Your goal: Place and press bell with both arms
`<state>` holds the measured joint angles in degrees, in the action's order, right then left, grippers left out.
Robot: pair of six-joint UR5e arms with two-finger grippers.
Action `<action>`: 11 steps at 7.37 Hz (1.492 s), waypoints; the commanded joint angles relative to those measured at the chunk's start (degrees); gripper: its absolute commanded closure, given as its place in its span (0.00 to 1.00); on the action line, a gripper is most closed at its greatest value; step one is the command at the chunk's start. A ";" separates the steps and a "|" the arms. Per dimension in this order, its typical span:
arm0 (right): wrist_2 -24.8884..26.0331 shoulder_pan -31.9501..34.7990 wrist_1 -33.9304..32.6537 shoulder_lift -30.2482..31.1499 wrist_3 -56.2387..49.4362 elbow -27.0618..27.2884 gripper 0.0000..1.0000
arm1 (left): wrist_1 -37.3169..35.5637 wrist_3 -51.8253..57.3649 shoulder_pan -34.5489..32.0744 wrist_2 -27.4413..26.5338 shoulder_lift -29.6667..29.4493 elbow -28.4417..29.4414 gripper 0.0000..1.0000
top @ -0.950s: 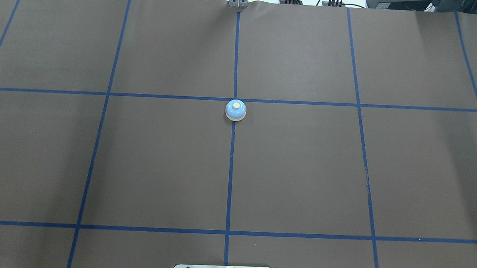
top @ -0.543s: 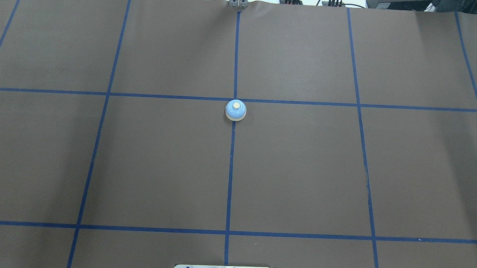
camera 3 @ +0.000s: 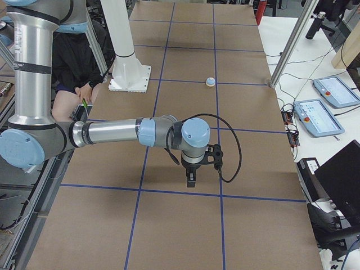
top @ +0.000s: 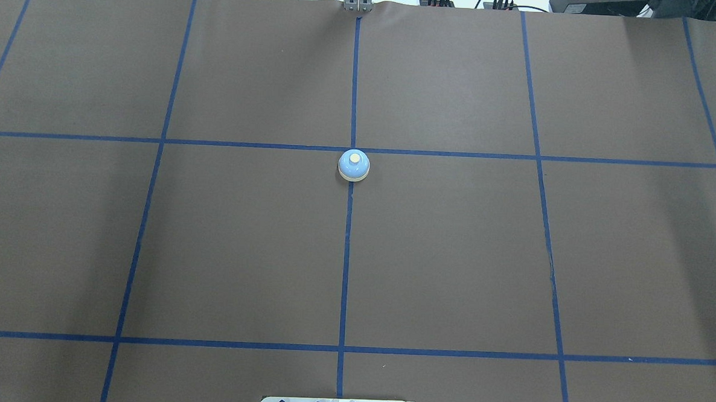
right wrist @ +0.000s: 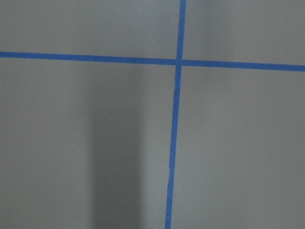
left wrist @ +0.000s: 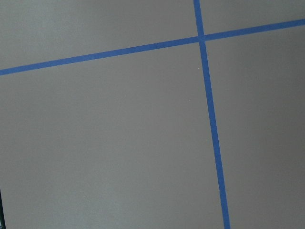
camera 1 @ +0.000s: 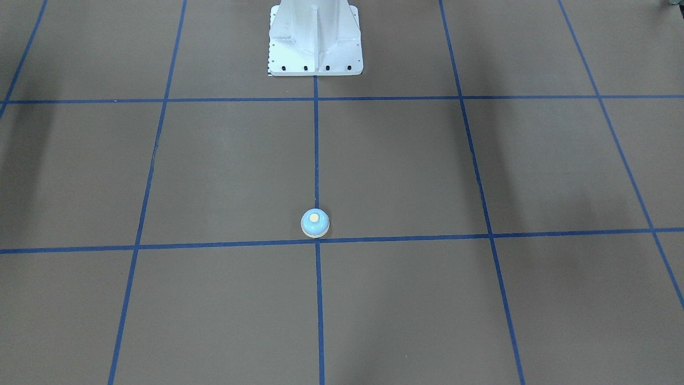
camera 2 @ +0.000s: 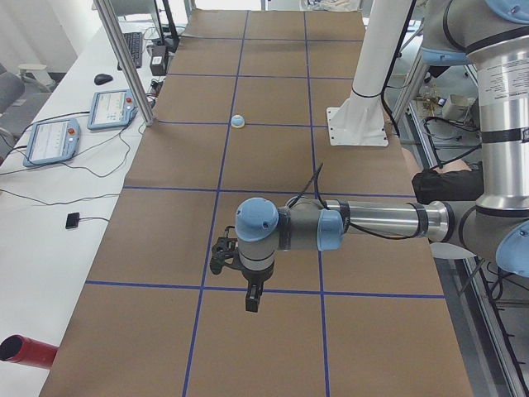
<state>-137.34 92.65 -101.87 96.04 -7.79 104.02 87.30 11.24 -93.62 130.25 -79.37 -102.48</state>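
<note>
**Scene at rest.** A small light-blue domed call bell (top: pixel 354 165) with a cream button stands upright on the blue tape line (top: pixel 346 255) that runs straight out from the white metal pedestal (camera 1: pixel 315 43). It is well apart from the pedestal and just short of a tape crossing, a spot that both arms can probably reach. The left gripper (camera 2: pixel 252 304) and right gripper (camera 3: pixel 191 181) hang fingers-down, far out to either side of the pedestal. Whether their jaws stand wide or narrow cannot be told. The surface is a brown paper-covered table (top: pixel 452 259). Beside it a white desk (camera 2: pixel 50 248) carries a control tablet (camera 2: pixel 110 109).
</note>
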 commanded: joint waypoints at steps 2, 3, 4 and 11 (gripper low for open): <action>0.23 -0.36 0.00 -0.07 0.75 -0.40 0.00 | -0.02 -0.95 0.02 0.00 -0.35 -0.17 0.00; 0.40 -0.54 0.00 -0.15 0.93 -0.48 0.00 | -0.02 -1.31 0.02 0.00 -0.35 -0.26 0.00; 0.49 -0.54 0.00 -0.59 0.93 -0.92 0.00 | -0.02 -1.31 0.02 0.00 -0.35 -0.35 0.00; 0.41 -0.54 1.59 -1.38 1.46 -2.86 0.00 | -0.02 -1.31 0.02 0.00 -0.44 -0.35 0.00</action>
<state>-136.86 92.11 -100.30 94.66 -6.41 101.17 87.28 9.93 -93.60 130.25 -79.79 -102.85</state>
